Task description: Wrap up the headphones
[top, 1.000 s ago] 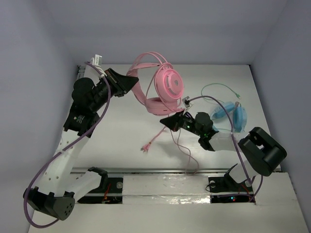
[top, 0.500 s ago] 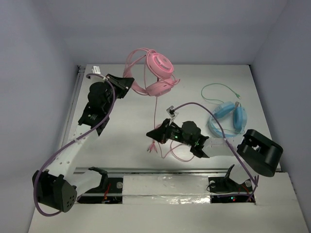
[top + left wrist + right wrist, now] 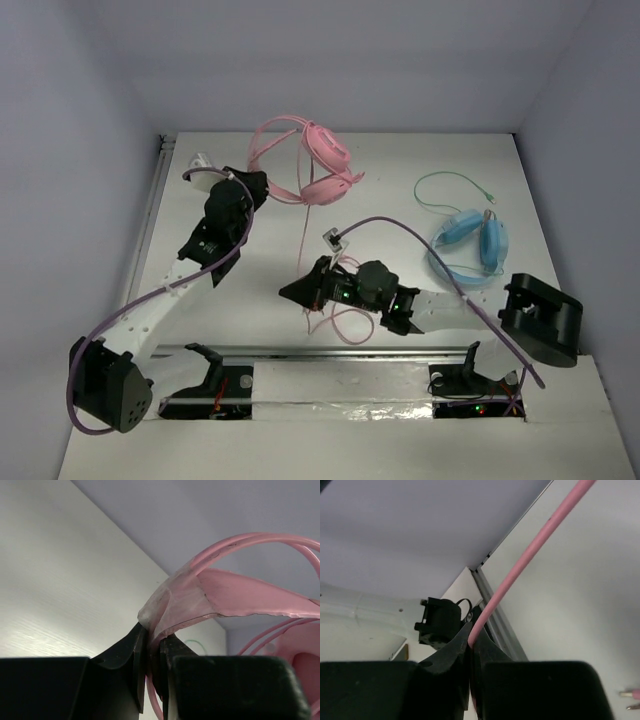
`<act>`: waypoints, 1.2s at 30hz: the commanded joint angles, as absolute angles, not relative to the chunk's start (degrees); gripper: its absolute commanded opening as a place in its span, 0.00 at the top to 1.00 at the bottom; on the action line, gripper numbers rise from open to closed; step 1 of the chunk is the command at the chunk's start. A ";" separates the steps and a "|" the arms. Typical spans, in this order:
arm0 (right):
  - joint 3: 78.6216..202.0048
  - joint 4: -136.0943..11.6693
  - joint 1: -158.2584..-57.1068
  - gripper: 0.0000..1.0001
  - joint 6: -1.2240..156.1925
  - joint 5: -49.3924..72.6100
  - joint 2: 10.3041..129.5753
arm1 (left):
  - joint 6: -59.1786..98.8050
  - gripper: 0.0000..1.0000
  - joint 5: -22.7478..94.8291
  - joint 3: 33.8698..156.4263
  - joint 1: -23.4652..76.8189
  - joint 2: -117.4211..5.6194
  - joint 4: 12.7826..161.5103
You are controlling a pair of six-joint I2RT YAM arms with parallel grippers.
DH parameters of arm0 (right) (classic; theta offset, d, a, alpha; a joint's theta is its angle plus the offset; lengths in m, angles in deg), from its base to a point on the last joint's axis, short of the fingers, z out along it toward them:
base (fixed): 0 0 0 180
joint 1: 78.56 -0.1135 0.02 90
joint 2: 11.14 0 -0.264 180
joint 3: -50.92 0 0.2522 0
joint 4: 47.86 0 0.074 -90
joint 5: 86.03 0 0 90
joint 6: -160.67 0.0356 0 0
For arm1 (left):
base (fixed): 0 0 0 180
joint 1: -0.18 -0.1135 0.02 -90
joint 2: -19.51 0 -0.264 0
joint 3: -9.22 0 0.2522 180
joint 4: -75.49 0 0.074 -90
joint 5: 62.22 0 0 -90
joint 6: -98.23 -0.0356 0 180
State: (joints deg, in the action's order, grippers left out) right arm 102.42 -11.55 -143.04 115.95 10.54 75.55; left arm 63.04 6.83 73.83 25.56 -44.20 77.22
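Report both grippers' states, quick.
Left gripper: shut on the pink headband.
Right gripper: shut on the pink cable.

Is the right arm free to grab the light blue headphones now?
Probably not: the right end effector is shut on the pink cable, though the light blue headphones lie uncovered nearby.

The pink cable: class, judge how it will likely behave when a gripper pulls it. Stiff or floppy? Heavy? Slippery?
Probably floppy: past the right gripper its slack lies in loose loops on the table. Likely light: the thin pink cable stretches straight between that gripper and the headphones, which the left gripper holds. It may slip, being smooth and pinched only at the tips.
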 commanded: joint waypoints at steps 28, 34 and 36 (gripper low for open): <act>143.25 -95.89 -138.42 1.00 81.04 -11.22 62.51 | 34.79 1.00 -5.36 78.86 44.21 -31.47 119.21; 143.78 -96.25 -137.88 1.00 81.57 -22.36 61.81 | 25.73 1.00 2.37 82.92 44.21 -33.32 122.38; 144.04 -96.16 -137.88 1.00 81.74 -24.24 61.81 | 23.28 1.00 7.81 82.40 44.21 -33.32 120.72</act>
State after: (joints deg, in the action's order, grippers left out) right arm 140.97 -96.05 -138.52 83.05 -15.58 63.40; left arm 28.44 -0.65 80.06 43.97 -33.36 121.65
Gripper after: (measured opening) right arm 0.047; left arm 0.076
